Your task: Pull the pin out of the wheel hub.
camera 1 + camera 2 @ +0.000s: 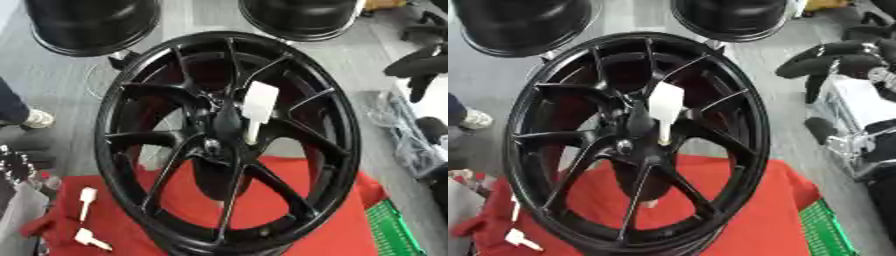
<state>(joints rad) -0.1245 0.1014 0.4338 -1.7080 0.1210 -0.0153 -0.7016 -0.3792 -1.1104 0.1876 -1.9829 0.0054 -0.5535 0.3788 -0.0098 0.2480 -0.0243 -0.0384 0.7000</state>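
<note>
A black spoked wheel (229,145) lies flat on a red cloth (324,225). A white pin (258,107) with a broad flat head sticks out of the hub (214,145), just right of its centre. Two more white pins (87,197) (87,238) lie on the cloth at the lower left. My right hand (830,56) hangs at the upper right, well clear of the wheel, fingers stretched out and holding nothing. A dark shape at the left edge may be my left hand (16,161); it is mostly cut off.
Two more black rims (92,22) (297,17) stand on the grey floor behind the wheel. A green basket (392,230) sits at the lower right. A metal frame with clear plastic (855,130) is on the right. A person's shoe (37,119) shows at the left.
</note>
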